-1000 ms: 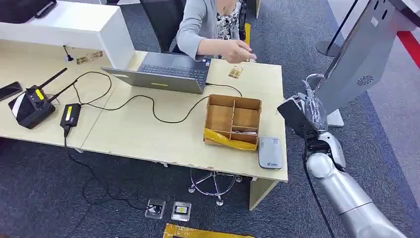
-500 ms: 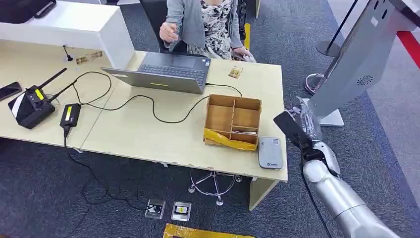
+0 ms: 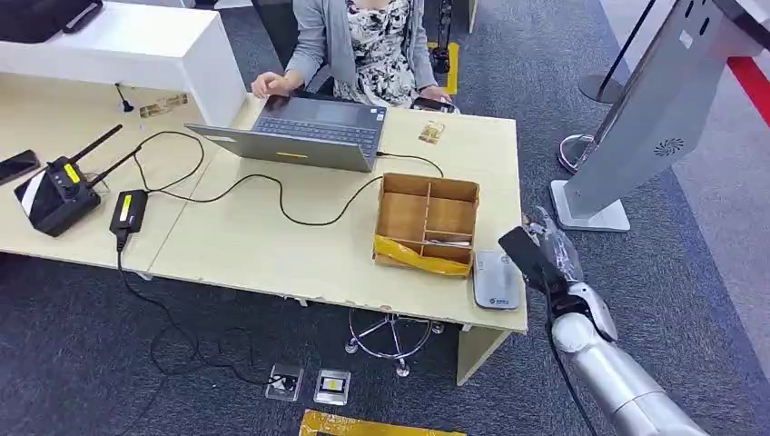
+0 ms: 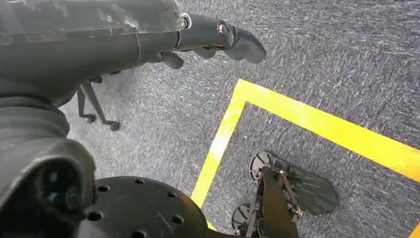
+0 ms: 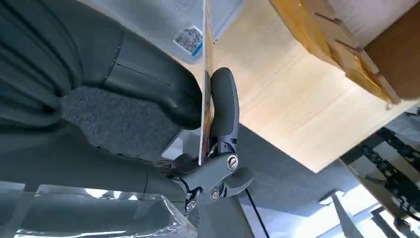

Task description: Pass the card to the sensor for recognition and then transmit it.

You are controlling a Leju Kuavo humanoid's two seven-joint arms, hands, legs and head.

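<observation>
Thin card (image 5: 204,74) pinched between right fingers (image 5: 224,101)

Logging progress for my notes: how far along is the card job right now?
Done: the right hand already pinches the card between thumb and fingers.
In hand: the card hangs at the table's edge, beside the grey sensor, not yet over it.
Left: present it to the sensor, then hand it on. The left hand hangs idle above the floor.

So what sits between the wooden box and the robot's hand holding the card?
In the head view, a grey card reader lies flat between the wooden box and the right hand pinching the card.
</observation>
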